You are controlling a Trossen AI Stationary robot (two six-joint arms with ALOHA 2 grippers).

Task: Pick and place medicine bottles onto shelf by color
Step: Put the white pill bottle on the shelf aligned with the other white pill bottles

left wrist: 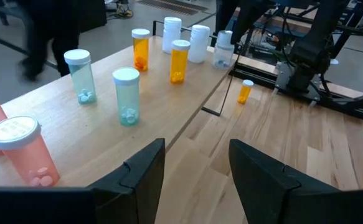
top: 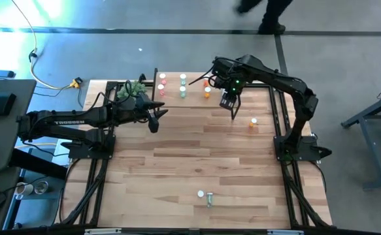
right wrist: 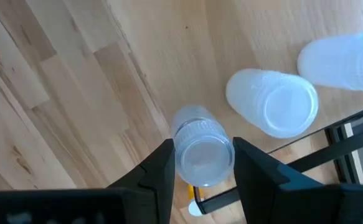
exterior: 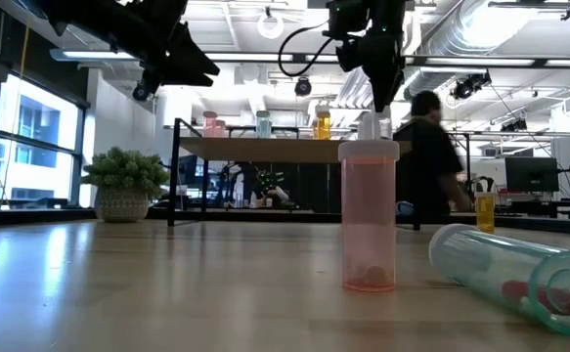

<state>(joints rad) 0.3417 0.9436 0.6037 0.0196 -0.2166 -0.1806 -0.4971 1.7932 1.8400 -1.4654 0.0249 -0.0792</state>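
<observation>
Right wrist view: a clear bottle (right wrist: pixel 200 151) with a white cap is seen end-on at lower centre, bracketed by the two fingers of the right claw (right wrist: pixel 201 163), which are closed against its sides just under the cap. The bottle is judged light, rigid and smooth-walled, so slipping is likelier than crushing; hold is best taken on the cylinder below the cap rim. Two more white-capped bottles (right wrist: pixel 273 102) are shown at right on the light wooden shelf (right wrist: pixel 169 43).

In the high view the right claw (top: pixel 230 103) is placed right of centre near the top, at the shelf's right end, where red, green and orange bottles are ranked in pairs. One orange bottle (top: pixel 253 122) is left on the tabletop (top: pixel 197 156) to the right, and a pink bottle (top: pixel 200 194) and a lying green one (top: pixel 210 200) at lower centre. The left claw (top: pixel 154 117), fingers parted and empty, is held left of centre, beside a potted plant (top: pixel 132 90).
</observation>
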